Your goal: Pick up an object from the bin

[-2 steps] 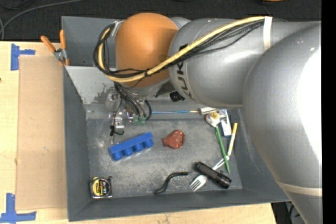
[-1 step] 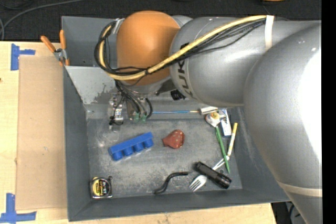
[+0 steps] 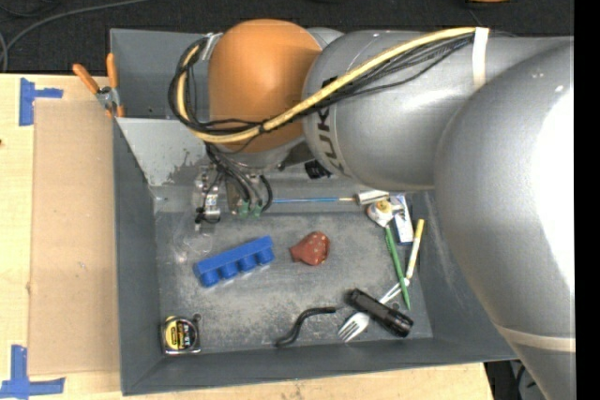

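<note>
Gripper (image 3: 228,201) low in the grey bin (image 3: 134,276), over the dusty floor of the far-left part, under the arm's orange cover (image 3: 258,80) and its loops of black and yellow cable; released or clenched, impossible to tell from this angle. Nearest to it, just toward the near wall and apart from it: blue plastic block (image 3: 234,259), long, with a row of ridges along its top, flat on the floor and slightly slanted, right end farther back. Running rightward from beside the gripper: thin bluish rod (image 3: 305,200), level across the floor, toward a small white and yellow piece (image 3: 386,209) half under the arm. Right of the block, near but not touching: reddish-brown lump (image 3: 310,248), rounded. Farther right, by the right wall: green stick (image 3: 397,259) and pale yellow stick (image 3: 413,248), both steep in the view, drawing together at their near ends. Beyond those, in the near-right corner: black cylinder (image 3: 380,312), slanted, with a fork (image 3: 353,327) crossing under it, tines toward the near wall. Left of the fork: thin black bent hook (image 3: 305,325), flat on the floor. Last, in the near-left corner: black and yellow tape measure (image 3: 180,333), alone, well apart from the rest.
</note>
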Motion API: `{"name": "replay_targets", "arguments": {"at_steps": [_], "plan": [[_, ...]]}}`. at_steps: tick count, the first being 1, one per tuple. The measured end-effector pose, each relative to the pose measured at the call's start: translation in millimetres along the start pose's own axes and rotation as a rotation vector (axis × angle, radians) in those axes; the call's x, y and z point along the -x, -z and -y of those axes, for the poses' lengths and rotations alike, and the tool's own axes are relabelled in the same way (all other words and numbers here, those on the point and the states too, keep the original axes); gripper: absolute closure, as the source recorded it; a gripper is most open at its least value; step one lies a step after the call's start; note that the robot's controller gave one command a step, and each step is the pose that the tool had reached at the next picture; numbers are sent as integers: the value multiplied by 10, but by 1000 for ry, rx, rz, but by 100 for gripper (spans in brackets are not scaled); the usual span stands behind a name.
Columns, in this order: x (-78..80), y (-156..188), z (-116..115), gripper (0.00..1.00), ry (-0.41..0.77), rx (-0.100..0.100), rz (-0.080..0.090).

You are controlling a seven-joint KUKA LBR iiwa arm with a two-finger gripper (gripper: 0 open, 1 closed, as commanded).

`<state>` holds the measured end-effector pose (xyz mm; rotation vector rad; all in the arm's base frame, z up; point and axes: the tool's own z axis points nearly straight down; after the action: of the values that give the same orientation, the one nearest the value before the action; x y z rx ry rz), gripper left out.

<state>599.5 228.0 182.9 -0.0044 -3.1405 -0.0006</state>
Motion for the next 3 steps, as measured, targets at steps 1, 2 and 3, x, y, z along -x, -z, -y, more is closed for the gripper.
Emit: {"name": "replay_targets", "arguments": {"at_steps": [1, 2, 3], "plan": [[-57, -504, 304, 100, 114, 1, 3], [-177, -915, 574, 100, 291, 8, 16], [-501, -1069, 790, 100, 328, 5, 16]]}}
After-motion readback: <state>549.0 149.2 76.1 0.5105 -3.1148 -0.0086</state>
